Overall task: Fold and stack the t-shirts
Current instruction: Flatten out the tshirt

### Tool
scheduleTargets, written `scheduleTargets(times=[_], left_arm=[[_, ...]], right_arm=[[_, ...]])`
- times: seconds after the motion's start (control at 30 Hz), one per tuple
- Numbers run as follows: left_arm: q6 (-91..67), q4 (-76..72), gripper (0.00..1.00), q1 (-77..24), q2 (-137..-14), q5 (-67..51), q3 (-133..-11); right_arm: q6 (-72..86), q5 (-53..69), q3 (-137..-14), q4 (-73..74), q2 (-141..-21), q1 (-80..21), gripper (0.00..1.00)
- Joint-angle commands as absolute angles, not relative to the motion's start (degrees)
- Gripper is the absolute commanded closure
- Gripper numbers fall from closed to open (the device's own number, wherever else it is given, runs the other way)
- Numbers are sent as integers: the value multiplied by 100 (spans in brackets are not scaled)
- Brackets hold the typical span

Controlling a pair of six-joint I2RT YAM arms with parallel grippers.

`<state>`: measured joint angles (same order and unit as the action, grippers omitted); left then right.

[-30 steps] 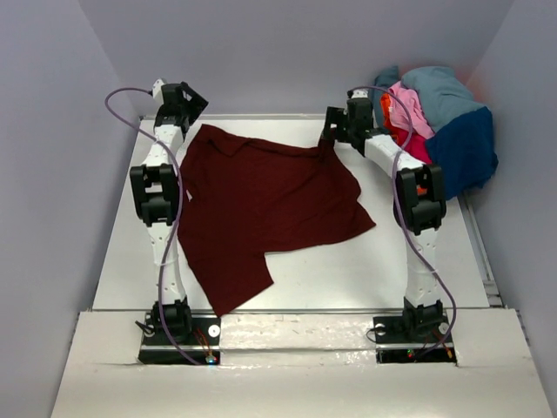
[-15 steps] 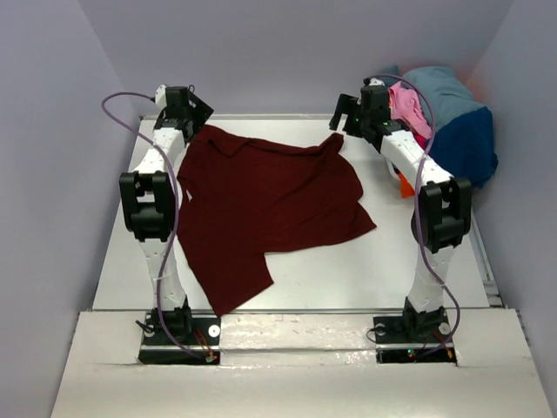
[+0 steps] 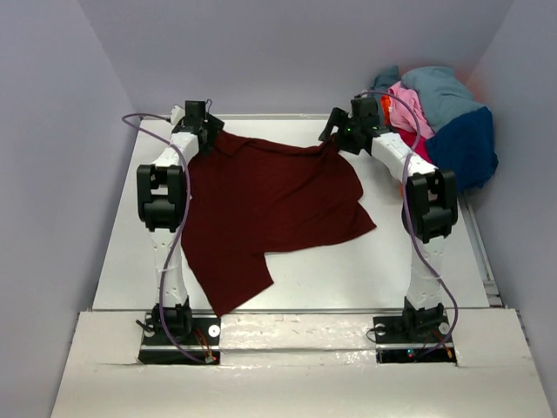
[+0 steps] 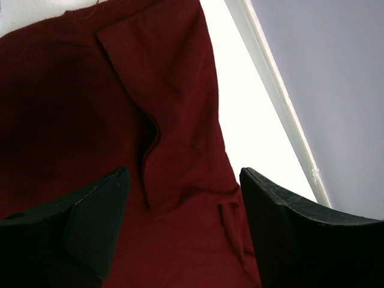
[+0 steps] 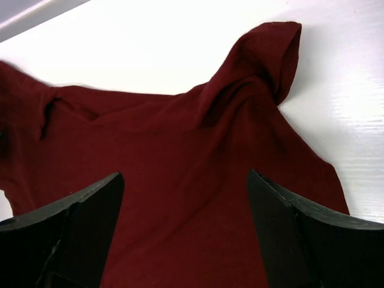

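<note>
Left fingers (image 4: 90, 228), right fingers (image 5: 78, 234) moved inward, spread above maroon t-shirt (image 3: 261, 200).

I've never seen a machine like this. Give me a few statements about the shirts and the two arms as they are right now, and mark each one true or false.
1. The maroon t-shirt lies spread out, unfolded, on the table. True.
2. The left tool is clamped on the cloth. False: its jaws are open above the shirt's far left corner, holding nothing.
3. A heap of shirts in pink, teal, navy and red sits at the far right. True.
4. The right tool hangs over that heap. False: it is open above the maroon shirt's far right corner.
</note>
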<state>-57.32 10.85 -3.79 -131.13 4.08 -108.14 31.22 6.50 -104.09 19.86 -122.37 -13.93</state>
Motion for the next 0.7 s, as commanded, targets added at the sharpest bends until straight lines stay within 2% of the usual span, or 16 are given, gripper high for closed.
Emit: scheduleTargets(times=[0.0,0.43,0.5,0.53,0.57,0.67], left_arm=[[-5985,1143,16,-413,-13367,694,-11425],[-5906,494,31,-413,-14018,536,-11892],[-5880,387,40,-413,-14045,545,-11900],[-5880,378,55,-413,-14088,580,-11961],[-5871,352,64,-413,-14115,571,-11962],[-5836,203,84,-413,-14133,501,-11953]], right_arm=[[3077,729,-10889,1960,-12085,-1406,12],[3059,589,-11101,2065,-12287,-1406,12],[3085,554,-11092,2048,-12287,-1406,12],[3111,545,-11109,2065,-12322,-1406,13],[3129,536,-11109,2074,-12340,-1406,13],[3321,475,-11039,1960,-12375,-1406,15]])
